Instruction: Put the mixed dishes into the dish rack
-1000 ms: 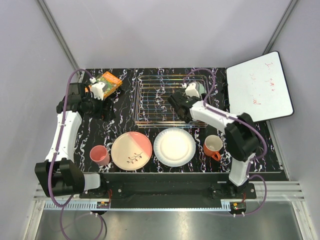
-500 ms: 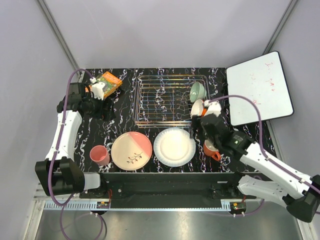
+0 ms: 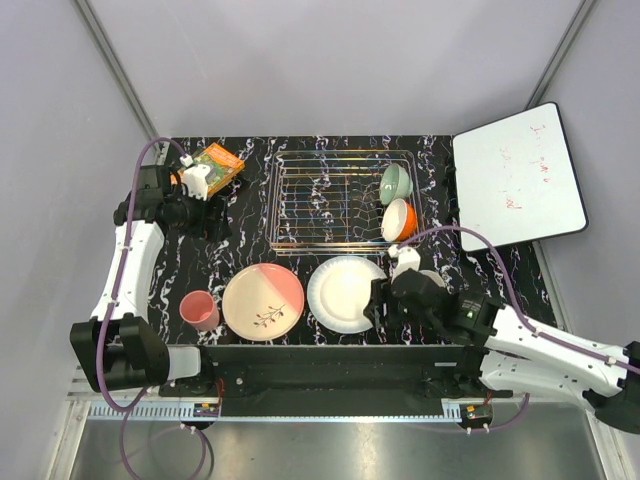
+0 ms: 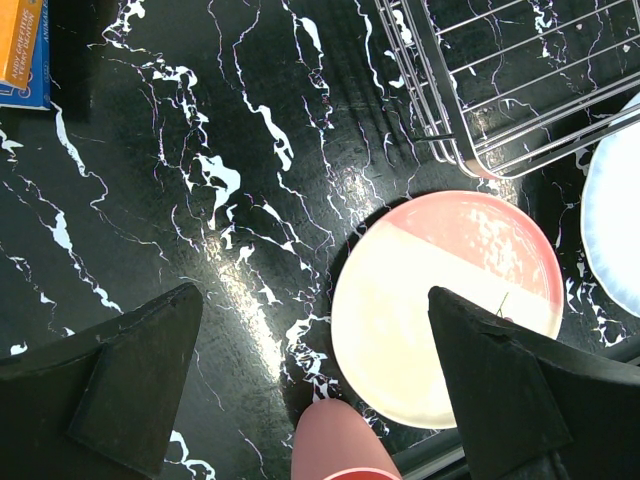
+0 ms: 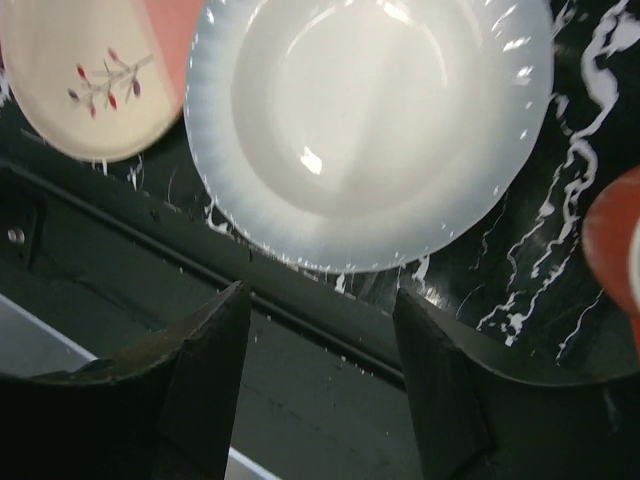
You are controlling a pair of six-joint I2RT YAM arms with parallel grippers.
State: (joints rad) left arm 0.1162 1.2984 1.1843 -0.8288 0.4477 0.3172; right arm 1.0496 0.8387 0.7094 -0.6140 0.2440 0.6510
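Right tool (image 5: 318, 300) has swung to the white plate (image 5: 370, 120) (fingers apart).

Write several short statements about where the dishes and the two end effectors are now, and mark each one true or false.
1. The pale green bowl sits inside the dish rack. True.
2. The white plate is loaded in the rack. False: it lies flat on the table, in front of the rack.
3. The pink tumbler stands to the left of the pink-cream plate. True.
4. The left end effector grips the snack packet. False: its fingers are wide apart with nothing between them, and the packet lies on the table.
5. The right end effector is open and holds nothing. True.
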